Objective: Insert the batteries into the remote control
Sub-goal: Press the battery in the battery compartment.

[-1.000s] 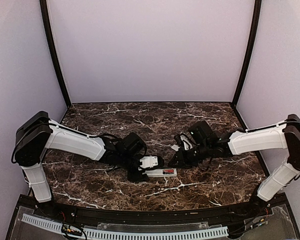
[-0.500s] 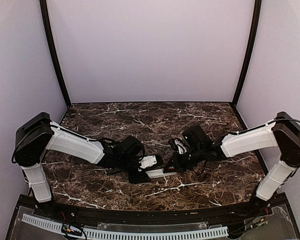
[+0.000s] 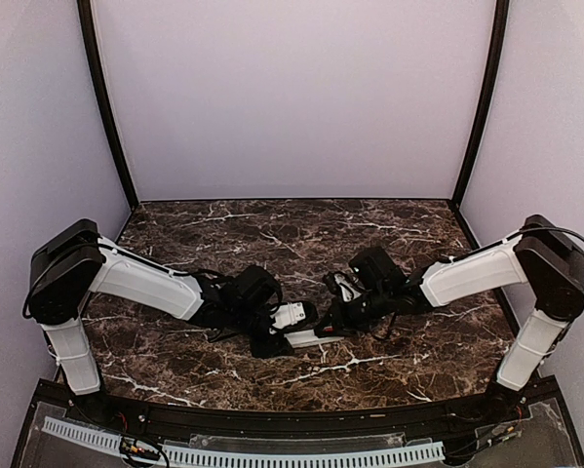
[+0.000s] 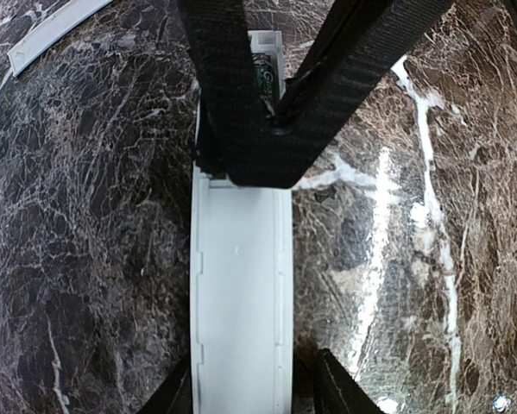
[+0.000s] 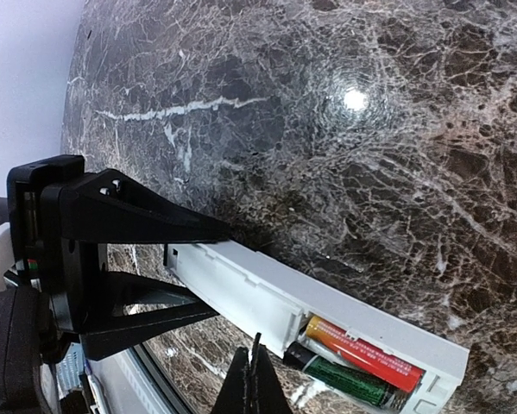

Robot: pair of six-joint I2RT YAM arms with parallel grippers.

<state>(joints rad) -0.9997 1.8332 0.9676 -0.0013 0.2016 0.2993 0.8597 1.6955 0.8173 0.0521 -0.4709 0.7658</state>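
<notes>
Left end effector (image 4: 245, 388) clamps the remote control (image 4: 241, 293); right end effector (image 5: 254, 366) pinched closed beside its batteries (image 5: 362, 354).

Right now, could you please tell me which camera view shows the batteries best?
The right wrist view: the batteries lie in the open compartment of the remote control. The left wrist view shows only a green sliver behind black fingers; the top external view shows only a small red sliver.
</notes>
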